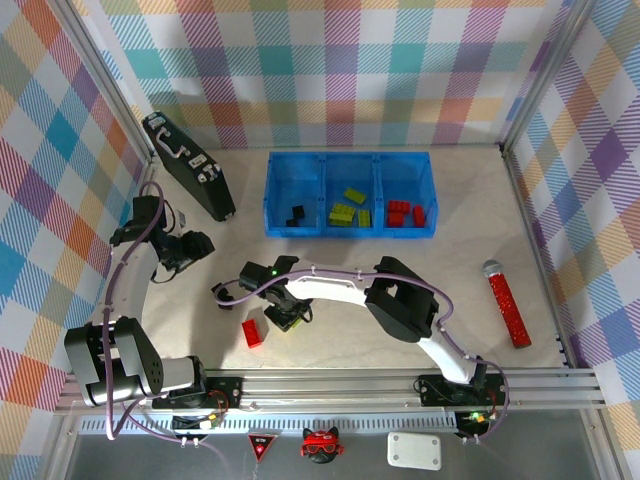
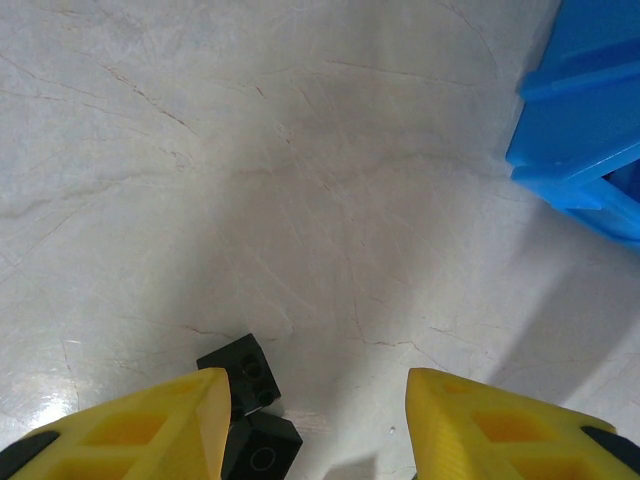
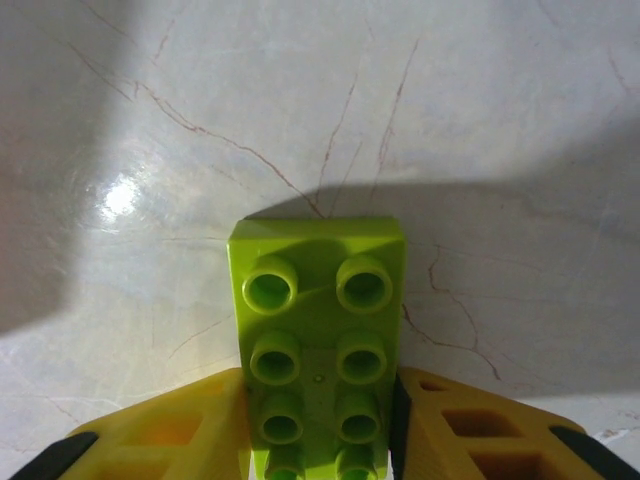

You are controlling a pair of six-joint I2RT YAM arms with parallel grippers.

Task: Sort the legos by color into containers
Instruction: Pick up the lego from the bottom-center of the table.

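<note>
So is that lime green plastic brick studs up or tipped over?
Studs up: the lime green plastic brick shows its round studs toward the wrist camera, held between the right fingers.

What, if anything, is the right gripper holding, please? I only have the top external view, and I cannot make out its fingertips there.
Observer: The right wrist view shows the right gripper shut on a lime green brick.
Operator: Thank you. Which way is the brick turned?
Observer: Its studs face the camera in two columns, and the brick points lengthwise away from the gripper.
Operator: And could you tell me about the left gripper?
Observer: In the left wrist view the left gripper is open, and two black bricks lie on the table right beside one yellow finger.
</note>
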